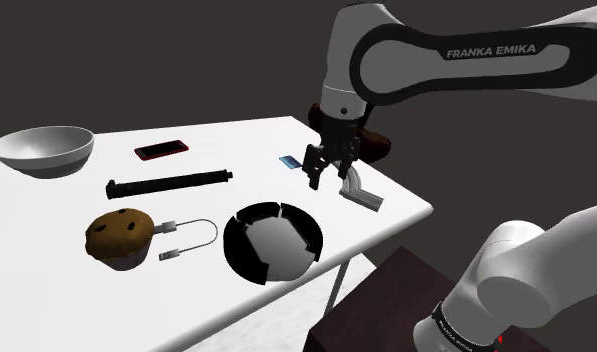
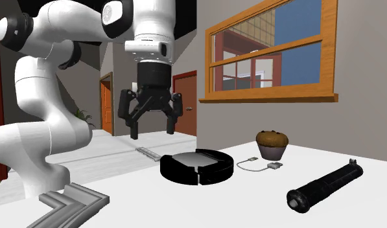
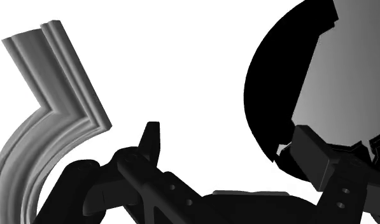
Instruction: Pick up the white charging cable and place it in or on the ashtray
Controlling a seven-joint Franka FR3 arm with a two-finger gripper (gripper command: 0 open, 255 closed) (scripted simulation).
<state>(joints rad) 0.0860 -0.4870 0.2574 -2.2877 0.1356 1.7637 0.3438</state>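
The white charging cable (image 1: 191, 238) lies looped on the white table, between a muffin (image 1: 119, 237) and the ashtray (image 1: 274, 240). That ashtray is a round black dish with a grey inside. My black gripper (image 1: 331, 166) hangs open and empty above the table, near the shoulder view's right edge of it, well away from the cable. From the second exterior view, the gripper (image 2: 152, 128) hovers behind the ashtray (image 2: 197, 165), and the cable (image 2: 260, 164) rests in front of the muffin (image 2: 271, 144). Through the wrist camera, the ashtray's rim (image 3: 265, 95) lies just beyond one finger (image 3: 316, 153).
A grey bent moulding piece (image 1: 364, 192) lies under the gripper by the table edge. A black tube (image 1: 171, 182), a red phone (image 1: 161, 150), a small blue item (image 1: 289, 162) and a pale bowl (image 1: 43, 148) sit farther back. A brown object (image 1: 381, 145) shows behind the arm.
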